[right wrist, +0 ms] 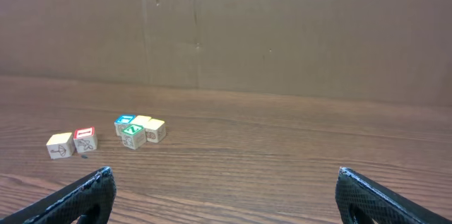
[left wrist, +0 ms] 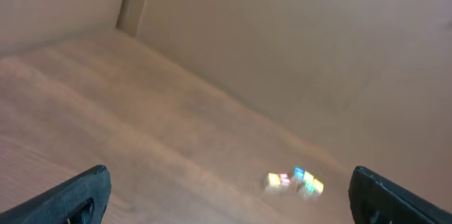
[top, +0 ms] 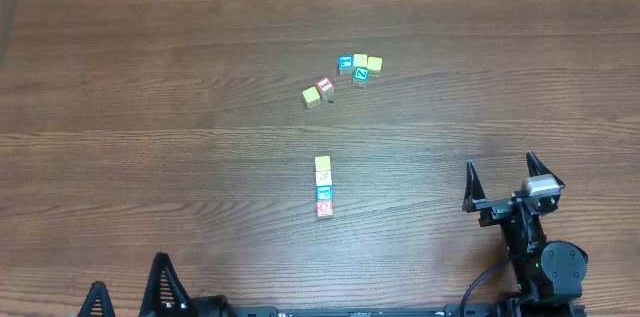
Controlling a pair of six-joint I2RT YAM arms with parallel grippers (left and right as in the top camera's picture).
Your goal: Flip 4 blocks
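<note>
Your right gripper has its fingers spread wide with nothing between them, and it stands by the near right corner of the worktop. Your left gripper is spread just as wide and is also empty. It hangs high at the near edge toward the left corner, so only its finger tips show from above. The four blocks lie in a straight, touching row about the middle of the worktop, a little toward the near edge and well apart from both grippers. Yellow lies farthest from you, then cream, then blue-bordered, with red-bordered nearest. Beyond the row, toward the far edge, sits a loose cluster of other cubes, among them the green Z cube. The left wrist view shows a few blurred cubes, probably that same far cluster, though the blur keeps you from being sure
</note>
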